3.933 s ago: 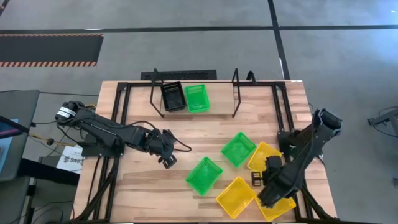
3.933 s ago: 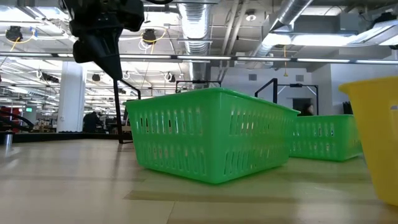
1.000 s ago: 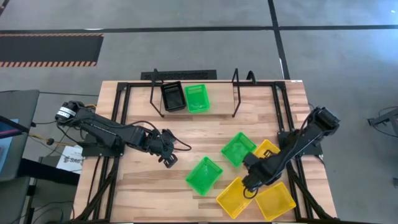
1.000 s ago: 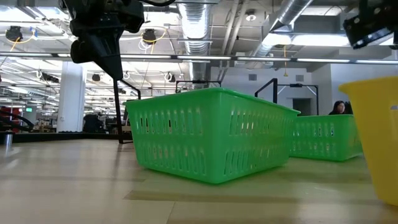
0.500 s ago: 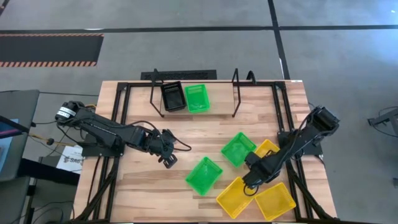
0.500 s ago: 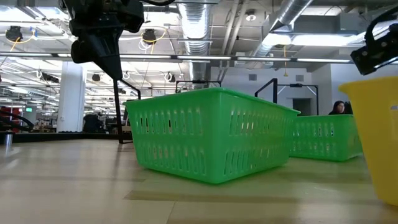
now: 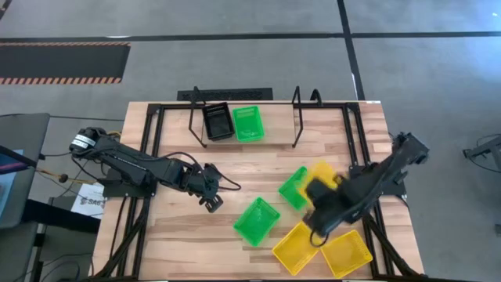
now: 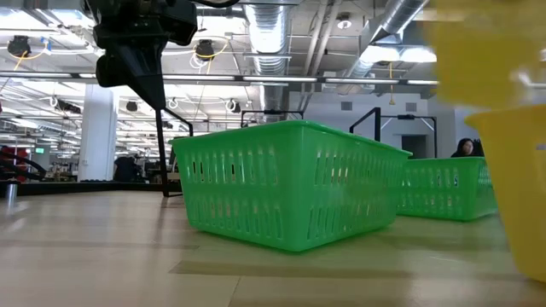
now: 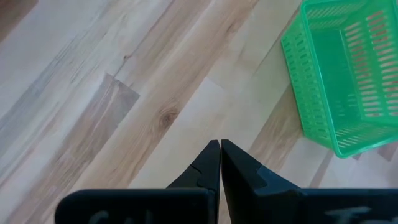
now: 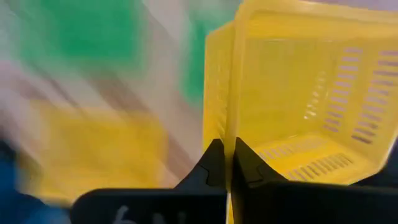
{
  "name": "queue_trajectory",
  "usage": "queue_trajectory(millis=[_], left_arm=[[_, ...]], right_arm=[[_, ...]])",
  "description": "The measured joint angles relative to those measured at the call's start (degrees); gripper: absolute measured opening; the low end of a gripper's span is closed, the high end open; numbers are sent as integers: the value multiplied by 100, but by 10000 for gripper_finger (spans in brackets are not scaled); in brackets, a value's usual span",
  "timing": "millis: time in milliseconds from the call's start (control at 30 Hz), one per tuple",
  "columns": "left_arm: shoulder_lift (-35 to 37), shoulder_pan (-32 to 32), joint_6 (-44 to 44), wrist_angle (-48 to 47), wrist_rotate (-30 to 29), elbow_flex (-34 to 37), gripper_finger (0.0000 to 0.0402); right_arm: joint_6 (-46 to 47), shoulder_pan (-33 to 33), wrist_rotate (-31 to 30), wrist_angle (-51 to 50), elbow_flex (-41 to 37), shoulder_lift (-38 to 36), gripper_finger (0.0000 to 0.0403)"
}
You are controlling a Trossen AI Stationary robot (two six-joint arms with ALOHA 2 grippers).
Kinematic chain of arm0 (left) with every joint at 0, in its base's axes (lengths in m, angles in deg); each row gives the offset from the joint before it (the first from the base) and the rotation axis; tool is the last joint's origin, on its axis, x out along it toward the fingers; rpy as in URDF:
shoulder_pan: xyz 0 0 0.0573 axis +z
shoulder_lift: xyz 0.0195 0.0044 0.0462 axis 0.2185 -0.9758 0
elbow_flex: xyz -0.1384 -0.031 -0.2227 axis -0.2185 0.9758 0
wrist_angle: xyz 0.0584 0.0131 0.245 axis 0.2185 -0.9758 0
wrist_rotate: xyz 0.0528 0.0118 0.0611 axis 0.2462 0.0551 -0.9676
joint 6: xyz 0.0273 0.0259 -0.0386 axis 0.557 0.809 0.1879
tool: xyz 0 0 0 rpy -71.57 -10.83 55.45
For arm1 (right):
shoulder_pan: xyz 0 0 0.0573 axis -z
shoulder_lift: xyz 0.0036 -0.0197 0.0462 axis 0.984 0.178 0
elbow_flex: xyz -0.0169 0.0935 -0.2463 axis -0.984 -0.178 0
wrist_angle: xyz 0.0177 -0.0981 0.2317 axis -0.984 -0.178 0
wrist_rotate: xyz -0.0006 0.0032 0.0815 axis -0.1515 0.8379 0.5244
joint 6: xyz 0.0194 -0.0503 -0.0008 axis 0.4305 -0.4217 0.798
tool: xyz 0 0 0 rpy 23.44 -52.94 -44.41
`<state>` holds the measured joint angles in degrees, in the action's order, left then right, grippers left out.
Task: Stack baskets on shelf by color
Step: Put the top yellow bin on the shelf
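— Where is the yellow basket [image 10: 298, 99]?

— Its wall is pinched between the right gripper [image 10: 225, 163] jaws, clenched on the rim, lifted over the tabletop [image 7: 235, 176] by the green baskets [image 7: 257, 220].

— And the left gripper [image 9: 220, 163]?

— Jaws clenched on nothing, hovering above bare wood, a green basket nearby.

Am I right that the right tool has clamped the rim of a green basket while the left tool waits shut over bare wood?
Not quite: the basket is yellow, not green. The right wrist view shows the right tool shut on the wall of a yellow basket. The rest holds: the left tool waits shut over bare wood of the table.
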<state>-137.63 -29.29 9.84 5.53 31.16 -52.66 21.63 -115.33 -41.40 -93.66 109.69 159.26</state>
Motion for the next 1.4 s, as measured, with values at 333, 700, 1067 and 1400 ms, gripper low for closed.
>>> queue_trajectory(millis=[333,700,1067,1400], left_arm=[[2,0,293,110,-4,2,0],[2,0,292,158,-106,2,0],[2,0,-453,237,-365,2,0],[2,0,-615,295,-389,2,0]], right_arm=[[-4478,2311,-1286,651,2307,-109,2],[-7705,4976,2295,2295,2475,619,2],[-9116,5601,2133,792,2474,2177,2],[-9265,5612,666,369,2471,2745,2]])
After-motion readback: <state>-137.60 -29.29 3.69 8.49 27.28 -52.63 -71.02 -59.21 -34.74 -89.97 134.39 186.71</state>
